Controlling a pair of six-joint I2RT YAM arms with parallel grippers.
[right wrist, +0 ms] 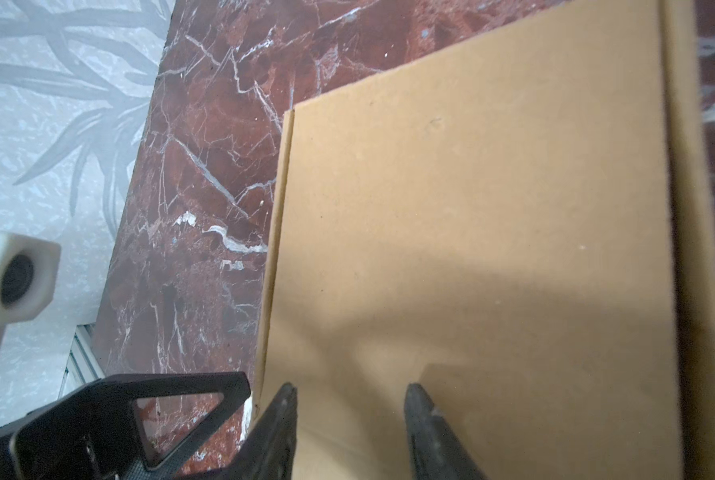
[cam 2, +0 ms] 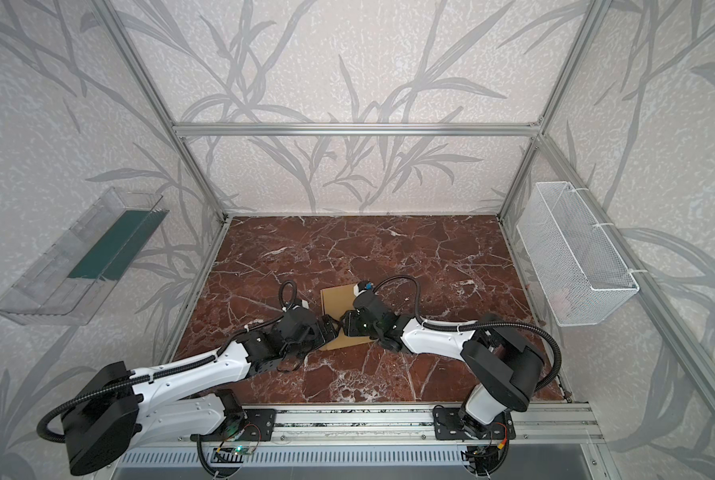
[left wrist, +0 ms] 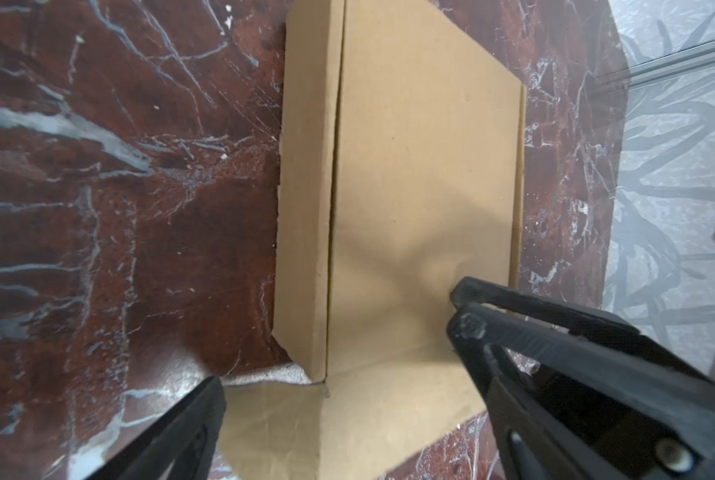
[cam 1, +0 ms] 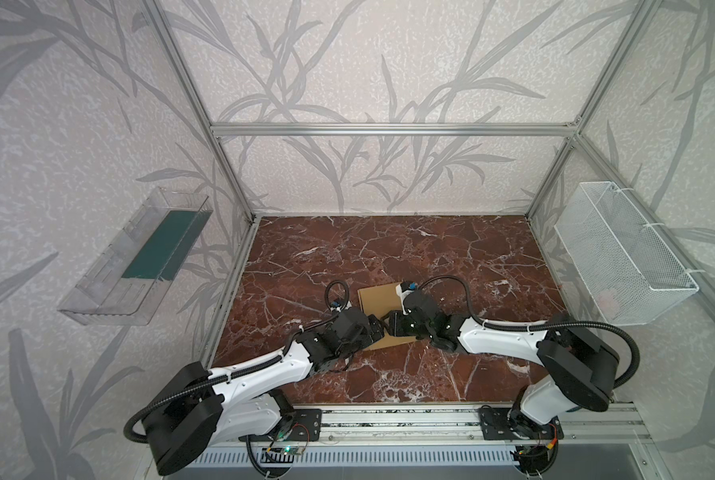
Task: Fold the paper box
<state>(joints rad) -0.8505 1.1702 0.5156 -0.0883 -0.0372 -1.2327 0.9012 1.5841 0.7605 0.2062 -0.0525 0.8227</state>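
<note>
Paper box [cam 1: 378,307] lid down, near flap apparently untucked. Left end effector [left wrist: 341,357] gapes empty; right end effector [right wrist: 349,415] half-open, empty.

I saw the paper box [left wrist: 422,166] as matt tan cardboard, smooth-faced and unprinted. The table [cam 1: 389,249] looked like polished red-brown marble with white veins, glossy in patches. The frame [cam 1: 389,129] was dull silvery metal, the basket [cam 1: 621,249] white wire mesh, the tray [cam 1: 110,291] clear plastic.
</note>
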